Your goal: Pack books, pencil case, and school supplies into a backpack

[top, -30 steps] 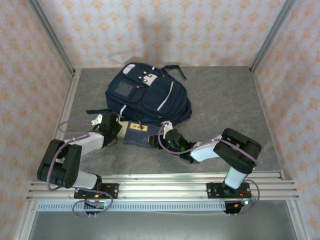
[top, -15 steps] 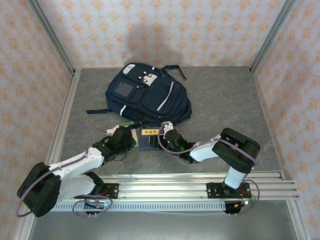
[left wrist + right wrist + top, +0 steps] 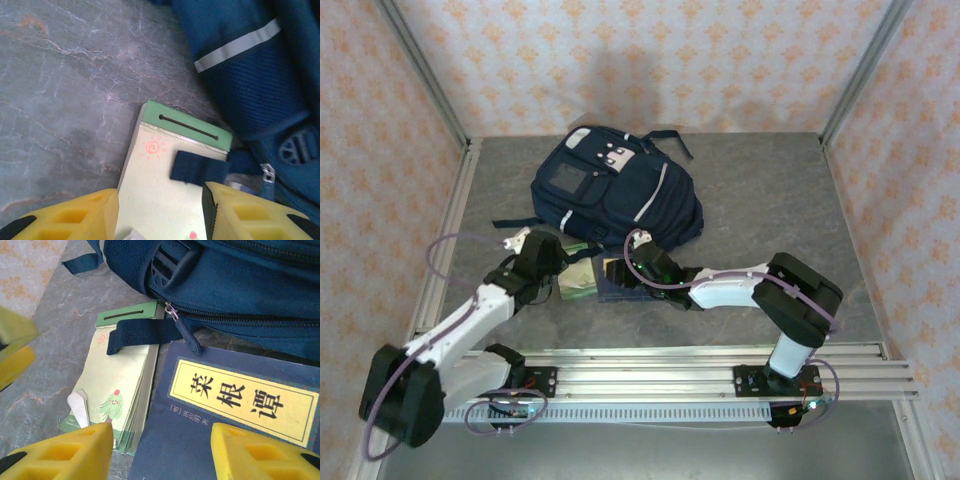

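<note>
The navy backpack [image 3: 610,195] lies flat mid-table, its zip edge facing me [image 3: 225,280]. Against that edge rests a green-edged notebook, pale green with a sun doodle [image 3: 165,180], a backpack strap [image 3: 200,167] draped across it. My left gripper [image 3: 160,217] hovers open over the notebook's near end, gripping nothing. To the notebook's right a navy book [image 3: 225,415] with a yellow label lies flat, just in front of the backpack. My right gripper [image 3: 160,455] stands open just above the book [image 3: 623,288]. The pencil case is out of view.
Aluminium rails [image 3: 640,365] run along the table's near edge. Patterned walls close in the left, back and right sides. Grey marble-look tabletop [image 3: 770,210] stretches to the right of the backpack. A tip of the left gripper's yellow finger [image 3: 12,345] pokes into the right wrist view.
My left gripper has opened and drawn back left, leaving the green-edged notebook on the table beside the book. My right gripper has slid left over the book.
</note>
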You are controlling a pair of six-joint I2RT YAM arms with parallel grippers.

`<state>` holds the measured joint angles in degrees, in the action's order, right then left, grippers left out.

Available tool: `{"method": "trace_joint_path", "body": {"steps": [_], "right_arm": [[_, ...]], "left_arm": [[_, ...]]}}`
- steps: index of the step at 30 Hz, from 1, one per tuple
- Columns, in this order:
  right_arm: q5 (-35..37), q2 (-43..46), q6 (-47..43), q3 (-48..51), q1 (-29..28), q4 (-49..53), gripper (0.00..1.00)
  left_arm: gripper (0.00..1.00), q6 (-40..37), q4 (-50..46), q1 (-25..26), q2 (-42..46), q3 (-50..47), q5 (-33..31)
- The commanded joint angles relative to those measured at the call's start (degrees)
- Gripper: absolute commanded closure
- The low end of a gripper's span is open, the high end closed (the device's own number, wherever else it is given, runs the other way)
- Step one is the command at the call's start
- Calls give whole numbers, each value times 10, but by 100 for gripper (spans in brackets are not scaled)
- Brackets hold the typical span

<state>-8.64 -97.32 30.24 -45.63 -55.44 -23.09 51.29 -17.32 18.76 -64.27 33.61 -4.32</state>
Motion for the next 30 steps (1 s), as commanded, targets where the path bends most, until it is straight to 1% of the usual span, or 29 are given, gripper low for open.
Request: {"method": "trace_joint_path", "body": {"steps": [1, 3, 5, 8, 11, 13, 17, 20, 22, 24, 30], "right_arm": [[-3, 8, 22, 13, 4, -5, 47], [-9, 8, 29, 22, 4, -20, 47], [-12, 8, 32, 33, 4, -35, 47], [-13, -5, 39, 50, 4, -74, 49], [-24, -23, 39, 59, 6, -105, 49], [-29, -28, 40, 62, 11, -111, 50], [-29, -27, 37, 80, 19, -144, 50], [-39, -29, 49, 89, 27, -162, 51], [-45, -25, 51, 92, 26, -166, 51], [-51, -20, 53, 92, 27, -165, 51], [-55, 3, 55, 86, 27, -134, 51]], "left_arm": [[53, -38, 53, -18, -77, 60, 12], [59, -40, 78, -30, -122, 85, 8], [69, -42, 69, -42, -174, 127, 1], [79, -42, 83, -54, -227, 161, 12], [87, -47, 84, -61, -283, 202, 39], [91, -42, 85, -61, -307, 209, 46], [93, -12, 118, -66, -324, 172, 51], [93, -15, 114, -69, -330, 154, 49], [93, -12, 113, -69, -321, 133, 37], [93, -6, 120, -69, -311, 107, 39], [93, 9, 110, -69, -269, 46, 31]]}}
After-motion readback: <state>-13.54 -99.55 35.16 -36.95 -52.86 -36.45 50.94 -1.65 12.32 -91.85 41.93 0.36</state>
